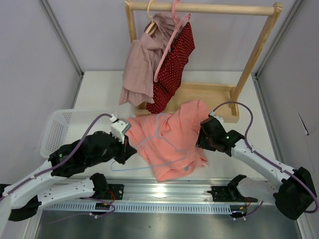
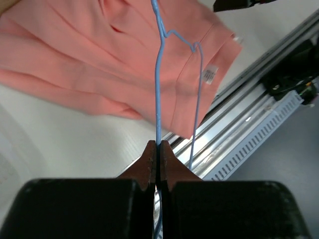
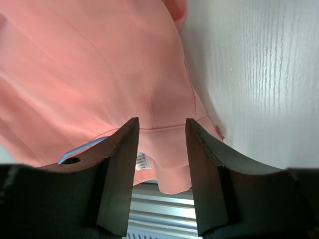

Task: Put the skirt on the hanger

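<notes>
The salmon-pink skirt [image 1: 172, 139] lies spread on the table between the arms; it also shows in the left wrist view [image 2: 89, 55] and the right wrist view [image 3: 84, 74]. The thin light-blue hanger [image 1: 160, 144] is held in the air above the skirt, its hook pointing away from the arms. My left gripper [image 1: 130, 146] is shut on the hanger's wire [image 2: 159, 99] at the skirt's left edge [image 2: 158, 144]. My right gripper [image 1: 202, 141] is open and empty, hovering at the skirt's right edge above the waistband [image 3: 162, 127].
A wooden rack [image 1: 204, 10] at the back holds a dusty mauve garment [image 1: 142, 64] and a dark red dotted garment [image 1: 174, 64] on a pink hanger [image 1: 172, 35]. A white basket [image 1: 62, 127] stands at the left. A metal rail [image 1: 169, 191] runs along the near edge.
</notes>
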Tool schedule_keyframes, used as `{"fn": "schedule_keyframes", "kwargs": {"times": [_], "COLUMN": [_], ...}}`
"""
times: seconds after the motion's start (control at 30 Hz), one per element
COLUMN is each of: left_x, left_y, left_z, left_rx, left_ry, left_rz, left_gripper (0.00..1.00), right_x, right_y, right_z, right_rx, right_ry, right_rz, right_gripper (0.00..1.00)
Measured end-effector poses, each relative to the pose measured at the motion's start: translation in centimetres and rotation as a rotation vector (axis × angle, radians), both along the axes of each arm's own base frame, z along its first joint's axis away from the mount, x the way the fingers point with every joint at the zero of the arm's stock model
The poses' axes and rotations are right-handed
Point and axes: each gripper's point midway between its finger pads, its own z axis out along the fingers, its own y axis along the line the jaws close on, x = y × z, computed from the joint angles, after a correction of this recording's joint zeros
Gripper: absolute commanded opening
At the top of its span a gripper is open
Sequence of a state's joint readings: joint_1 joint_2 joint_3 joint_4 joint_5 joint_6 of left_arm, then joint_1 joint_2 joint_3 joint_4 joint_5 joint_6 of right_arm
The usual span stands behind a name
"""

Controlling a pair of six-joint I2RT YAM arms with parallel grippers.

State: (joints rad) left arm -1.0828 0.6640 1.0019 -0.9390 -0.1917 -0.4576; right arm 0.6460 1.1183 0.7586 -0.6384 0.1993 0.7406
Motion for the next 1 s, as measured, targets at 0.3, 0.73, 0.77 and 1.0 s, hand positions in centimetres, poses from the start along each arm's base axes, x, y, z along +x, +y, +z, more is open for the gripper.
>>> {"fn": "schedule_keyframes", "kwargs": {"times": [0.3,0.73,0.77,1.0], "left_x": [-0.5,-0.5,-0.6,-1.2], "left_y": [-1.8,-3.8,-3.9,-4.6], "left_z": [1.0,0.0,0.2,1.6], "left_rx": [-0.108,-0.116,-0.124,-0.194], "left_ry": [-0.025,0.002,0.001,-0.016], "left_rz": [-0.071,-0.117,-0.123,-0.167], "left_gripper": [0.0,0.0,0.0,0.0], "right_x": [-1.9,-2.2,-2.3,-4.5], "right_y": [3.5,5.7,4.8,0.1], "right_z": [5.3,7.5,7.1,4.0], "right_rx": [0.206,0.194,0.175,0.141], "right_ry": [-0.15,-0.221,-0.203,-0.116], "right_rz": [0.142,0.205,0.167,-0.041], "right_gripper": [0.55,0.4,0.39,0.37]}}
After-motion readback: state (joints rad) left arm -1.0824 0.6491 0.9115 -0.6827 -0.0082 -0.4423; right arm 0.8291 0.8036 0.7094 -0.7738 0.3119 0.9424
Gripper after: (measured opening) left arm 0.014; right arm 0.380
